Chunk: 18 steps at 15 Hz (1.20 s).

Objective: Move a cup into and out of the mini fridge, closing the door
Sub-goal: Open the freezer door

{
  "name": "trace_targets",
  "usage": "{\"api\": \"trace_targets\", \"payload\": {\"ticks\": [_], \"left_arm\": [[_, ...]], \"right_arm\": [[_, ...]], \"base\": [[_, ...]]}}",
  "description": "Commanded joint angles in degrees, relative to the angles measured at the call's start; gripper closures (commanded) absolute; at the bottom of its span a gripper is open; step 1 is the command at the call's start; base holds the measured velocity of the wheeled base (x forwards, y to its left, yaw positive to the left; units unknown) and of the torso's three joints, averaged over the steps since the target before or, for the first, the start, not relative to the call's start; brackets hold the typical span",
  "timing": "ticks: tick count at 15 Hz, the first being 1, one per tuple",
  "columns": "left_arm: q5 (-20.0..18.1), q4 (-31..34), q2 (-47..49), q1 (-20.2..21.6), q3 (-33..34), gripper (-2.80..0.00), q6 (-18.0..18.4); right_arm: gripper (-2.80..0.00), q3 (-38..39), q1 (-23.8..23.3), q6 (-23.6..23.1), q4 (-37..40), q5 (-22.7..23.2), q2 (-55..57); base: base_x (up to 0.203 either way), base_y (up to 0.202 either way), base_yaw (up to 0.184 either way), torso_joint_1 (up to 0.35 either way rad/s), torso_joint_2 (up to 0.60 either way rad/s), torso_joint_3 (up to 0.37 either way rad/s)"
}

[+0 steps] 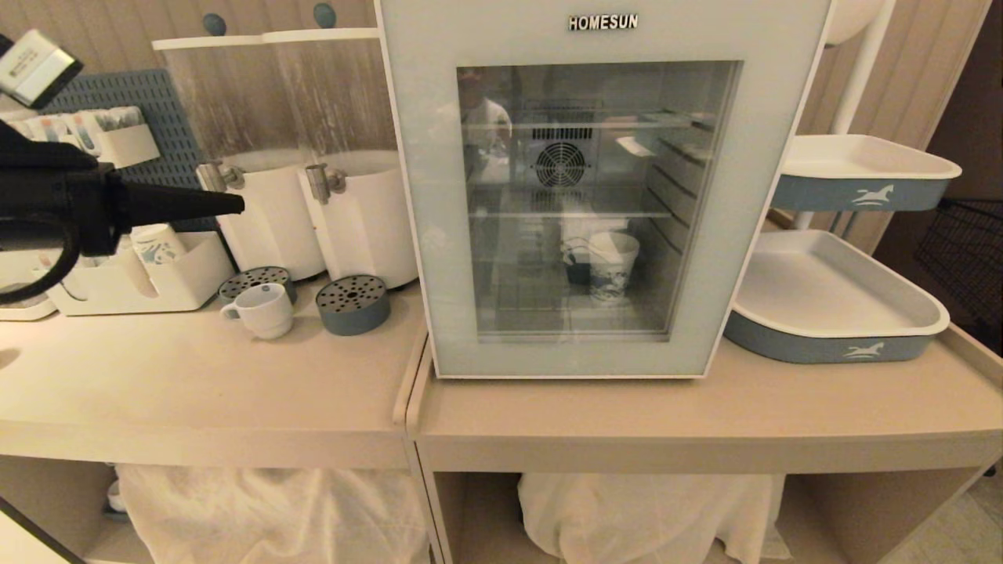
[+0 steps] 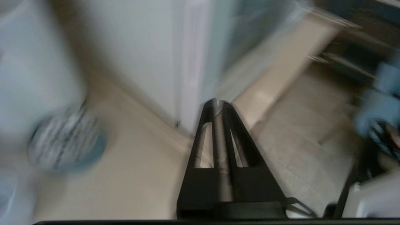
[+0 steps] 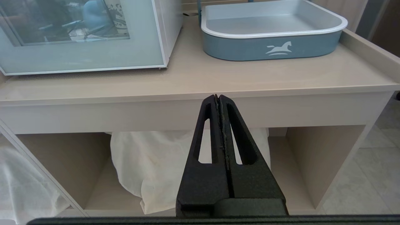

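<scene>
The mini fridge (image 3: 171,22) stands on the right-hand counter, and its glass door (image 1: 427,196) is closed. To its left, the small white cup (image 1: 262,310) with a loop handle sits on the left counter. My left gripper (image 1: 237,206) hovers shut and empty above and left of the cup, pointing toward the fridge. In the blurred left wrist view its tips (image 2: 217,101) aim at the fridge's lower corner (image 2: 187,118). My right gripper (image 3: 218,97) is shut and empty, held low in front of the counter's edge.
A patterned paper cup (image 1: 613,265) stands inside the fridge. Two white dispensers with taps (image 1: 364,219) and perforated drip discs (image 1: 353,301) sit behind the cup. A white organiser (image 1: 133,286) is at far left. Two horse-logo trays (image 1: 831,313) flank the fridge's right side.
</scene>
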Motion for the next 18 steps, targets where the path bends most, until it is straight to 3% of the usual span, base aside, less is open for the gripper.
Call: {"api": "trace_targets", "payload": {"ticks": [1,3,5,10,12,15,18], "left_arm": [[-10.3,-3.8,3.2,1.8,3.9,-2.8,4.5],[-11.6,-5.6,6.3,1.6,4.7,-2.8,9.9],[-12.4,-6.0,8.4,-0.5,4.5,-2.8,11.0],[-13.4,-6.2,11.9,-3.9,3.3,-2.8,11.1],[-13.4,-9.3,13.5,-5.0,2.9,-2.8,11.3],[-12.8,-20.3,16.6,-8.0,4.6,-2.8,10.4],[-12.5,-20.7,18.5,-10.3,3.4,-2.8,10.3]], "right_arm": [[0.0,0.9,0.0,-0.1,0.0,0.0,0.0],[0.0,0.9,0.0,-0.1,0.0,0.0,0.0],[0.0,0.9,0.0,-0.1,0.0,0.0,0.0],[0.0,0.9,0.0,-0.1,0.0,0.0,0.0],[0.0,0.9,0.0,-0.1,0.0,0.0,0.0],[0.0,0.9,0.0,0.0,0.0,0.0,0.0],[0.0,0.9,0.0,0.0,0.0,0.0,0.0]], "base": [[0.0,0.0,0.0,0.0,0.0,0.0],[0.0,0.0,0.0,0.0,0.0,0.0],[0.0,0.0,0.0,0.0,0.0,0.0],[0.0,0.0,0.0,0.0,0.0,0.0],[0.0,0.0,0.0,0.0,0.0,0.0],[0.0,0.0,0.0,0.0,0.0,0.0],[0.0,0.0,0.0,0.0,0.0,0.0]]}}
